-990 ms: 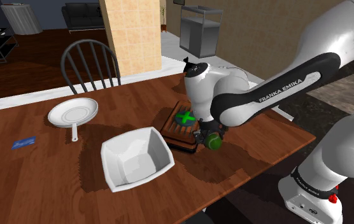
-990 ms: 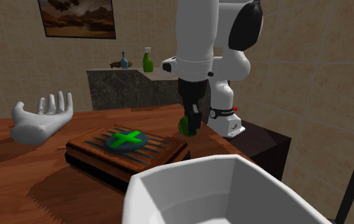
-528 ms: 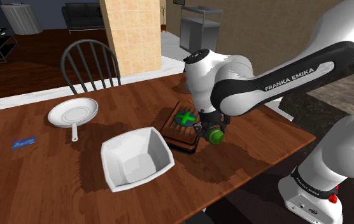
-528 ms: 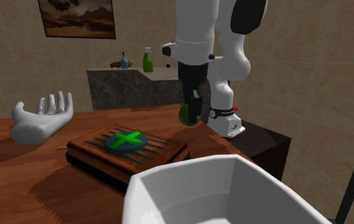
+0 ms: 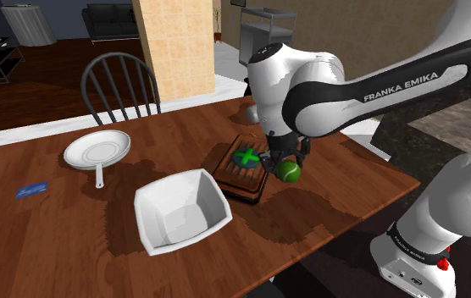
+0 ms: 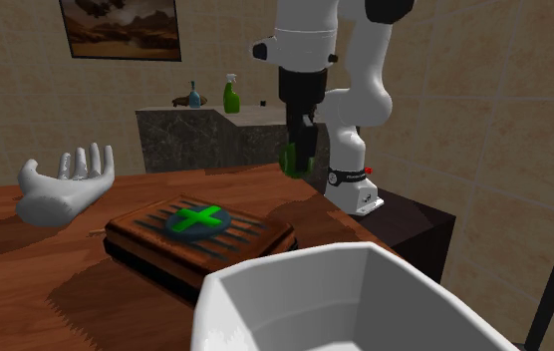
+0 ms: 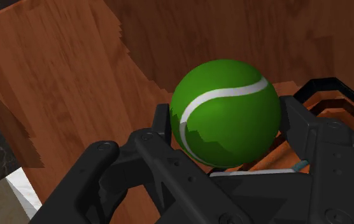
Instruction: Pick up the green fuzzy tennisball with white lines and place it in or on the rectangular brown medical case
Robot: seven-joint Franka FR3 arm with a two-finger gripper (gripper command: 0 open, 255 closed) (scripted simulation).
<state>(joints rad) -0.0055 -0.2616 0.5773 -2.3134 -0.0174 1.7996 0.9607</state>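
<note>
- Ball [image 7: 225, 113], green with one white line, sits clasped between the black fingers [image 7: 300, 130] of the gripper [image 5: 290, 167]; we see both fingers pressed against its sides.
- Being round, it has no long axis; we see its white line curve across the face turned to the wrist camera.
- We find it up off the table [image 5: 81, 245], just beside the case [image 5: 239, 172], on the shoulder view's right.
- The case lies flat, green cross [image 6: 198, 216] up, with a white bowl [image 5: 181, 213] near.
</note>
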